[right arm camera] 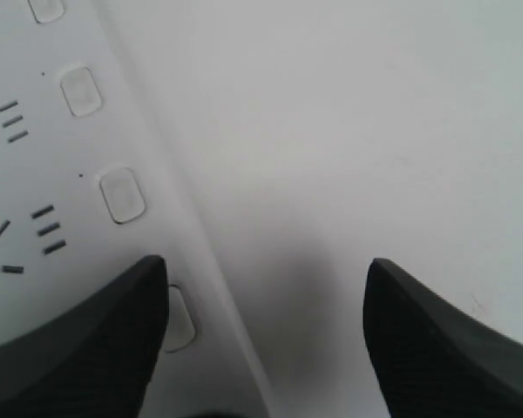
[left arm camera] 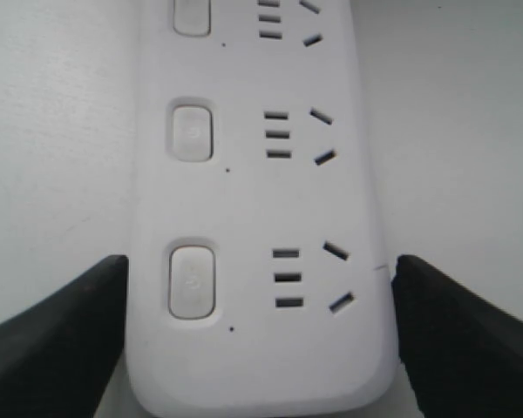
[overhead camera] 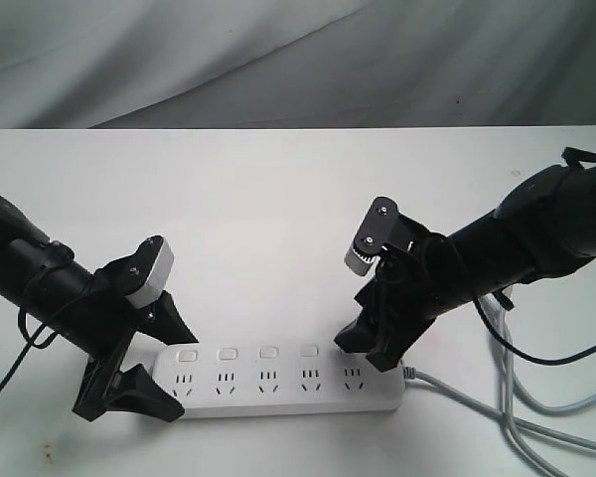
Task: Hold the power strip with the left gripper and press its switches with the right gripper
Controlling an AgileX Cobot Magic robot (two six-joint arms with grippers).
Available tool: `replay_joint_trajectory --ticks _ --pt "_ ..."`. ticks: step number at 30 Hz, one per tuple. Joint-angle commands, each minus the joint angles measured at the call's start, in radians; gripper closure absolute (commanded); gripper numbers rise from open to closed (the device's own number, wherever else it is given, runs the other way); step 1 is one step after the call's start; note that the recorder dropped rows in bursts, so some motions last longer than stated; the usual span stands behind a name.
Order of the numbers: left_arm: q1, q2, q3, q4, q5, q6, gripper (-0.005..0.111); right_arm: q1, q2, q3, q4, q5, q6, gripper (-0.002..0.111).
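The white power strip [overhead camera: 278, 383] lies along the table's near edge, its grey cord [overhead camera: 457, 391] leaving the right end. My left gripper [overhead camera: 184, 376] straddles the strip's left end. In the left wrist view its black fingers [left arm camera: 61, 340] press both long sides of the strip [left arm camera: 261, 200], beside the end switch [left arm camera: 192, 280]. My right gripper [overhead camera: 370, 348] hangs open over the strip's right end and hides the fifth switch. Several switches [overhead camera: 268, 352] show in a row. In the right wrist view one finger [right arm camera: 78, 340] partly covers a switch [right arm camera: 179, 319], the other finger is over bare table.
The white table [overhead camera: 278, 219] runs back to a grey cloth backdrop [overhead camera: 278, 60]. Loose grey and black cables [overhead camera: 521, 407] loop on the table at the right, beside the right arm [overhead camera: 536, 229]. A black cable [overhead camera: 10, 373] hangs from the left arm.
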Motion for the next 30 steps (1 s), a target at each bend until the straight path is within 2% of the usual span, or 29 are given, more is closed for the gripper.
replay_joint_trajectory --ticks 1,7,15,30 --pt "-0.004 0.000 -0.002 0.003 -0.014 -0.011 0.107 -0.004 0.037 0.005 -0.018 -0.008 -0.010 0.048" --pt "-0.004 0.000 -0.002 0.003 -0.014 -0.011 0.107 -0.004 0.036 0.005 -0.041 -0.028 -0.002 0.048" --pt "-0.004 0.000 -0.002 0.003 -0.014 -0.011 0.107 -0.004 0.036 0.005 -0.179 -0.068 0.114 0.048" --pt "-0.004 0.000 -0.002 0.003 -0.014 -0.011 0.107 -0.004 0.033 0.005 -0.170 -0.110 0.117 0.048"
